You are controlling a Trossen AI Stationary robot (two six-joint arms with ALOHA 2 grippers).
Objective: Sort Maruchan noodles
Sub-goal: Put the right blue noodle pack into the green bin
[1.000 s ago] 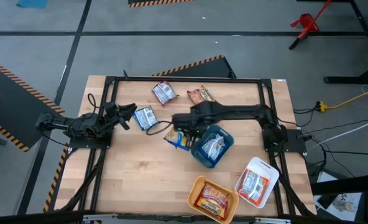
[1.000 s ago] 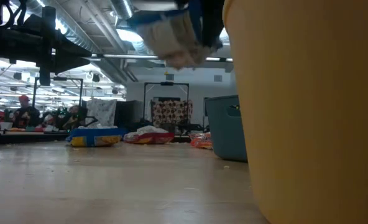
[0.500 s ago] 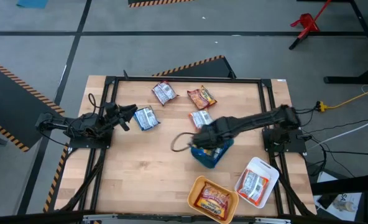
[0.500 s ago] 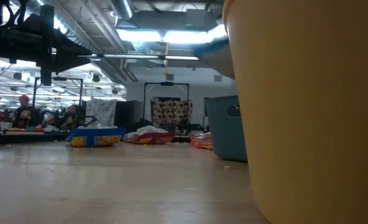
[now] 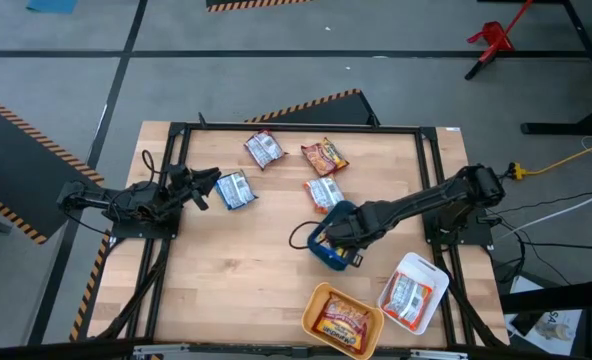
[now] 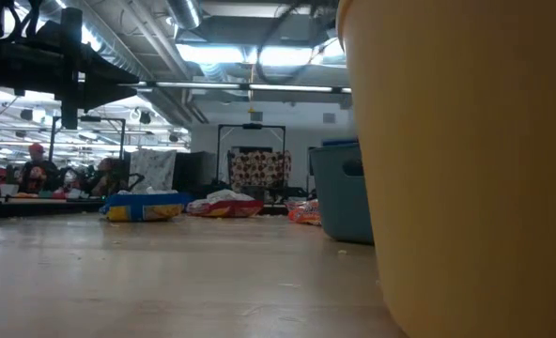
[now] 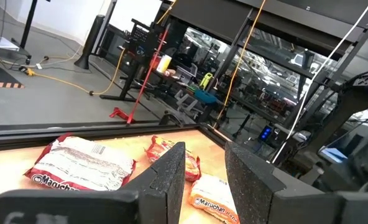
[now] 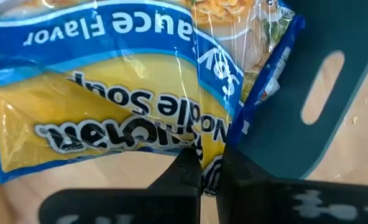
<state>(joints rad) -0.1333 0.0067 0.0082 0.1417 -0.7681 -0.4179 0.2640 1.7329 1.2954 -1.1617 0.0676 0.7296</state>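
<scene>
My right gripper [image 5: 328,240] reaches over the teal tray [image 5: 344,215], which stands mid-table, and is shut on a blue-and-yellow Maruchan packet [image 8: 109,106]. The tray's wall with a handle slot [image 8: 321,87] shows right beside the packet. My left gripper [image 5: 204,186] waits open at the table's left, just short of a blue packet [image 5: 234,190] lying flat. Three more packets lie flat toward the far edge: a red-white one [image 5: 264,149], an orange-red one [image 5: 324,154] and one [image 5: 323,191] close to the teal tray. My right gripper pinches the blue-and-yellow packet between its two fingers [image 8: 185,168] at one long edge [image 8: 202,144], coming from above. The packet spreads out beyond the fingertips, printed face toward the camera, partly over the teal tray's rim. Whether it rests on anything does not show.
An orange tray [image 5: 318,298] holding an orange packet and a white tray [image 5: 428,270] holding a red-white packet stand at the near right. In the low view the orange tray's wall [image 6: 466,169] fills the right side. Bare wood lies at the near left.
My right gripper has carried the blue-and-yellow packet from the middle of the table toward the near right, ending over the teal tray. Its arm has swung back toward the right edge. My left arm has kept still.
</scene>
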